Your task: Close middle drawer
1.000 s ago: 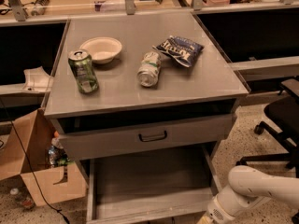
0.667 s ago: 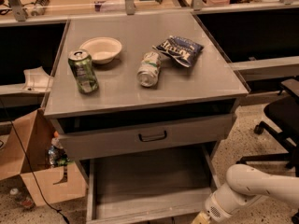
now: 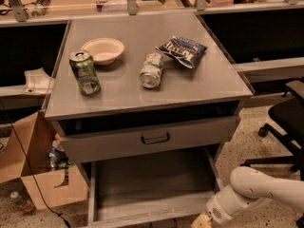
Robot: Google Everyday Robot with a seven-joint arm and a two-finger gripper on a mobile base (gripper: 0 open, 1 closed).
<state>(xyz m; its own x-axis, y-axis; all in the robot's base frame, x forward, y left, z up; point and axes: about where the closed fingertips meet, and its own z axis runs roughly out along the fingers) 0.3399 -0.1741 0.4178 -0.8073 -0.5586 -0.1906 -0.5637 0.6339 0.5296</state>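
Note:
The middle drawer [image 3: 152, 186] is pulled far out of the grey cabinet, and its deep grey tray is open to view. Its low front edge [image 3: 147, 213] runs along the bottom of the camera view; its handle is hidden. Above it, the taller-fronted top drawer [image 3: 152, 139], with a dark bar handle, stands slightly out. My gripper [image 3: 200, 221] is at the bottom edge of the view, just in front of the middle drawer's front, near its right end, on the end of my white arm [image 3: 256, 189]. Only the gripper's lower tip is cut off by the frame.
On the cabinet top [image 3: 199, 89] are a green can [image 3: 84, 72] standing upright, a white bowl [image 3: 103, 50], a can on its side [image 3: 152, 70] and a blue chip bag [image 3: 183, 51]. A cardboard box [image 3: 33, 170] stands on the left floor. A black office chair [image 3: 285, 122] is at the right.
My arm has shifted slightly left, bringing the gripper further along the middle drawer's front. The drawers have not moved.

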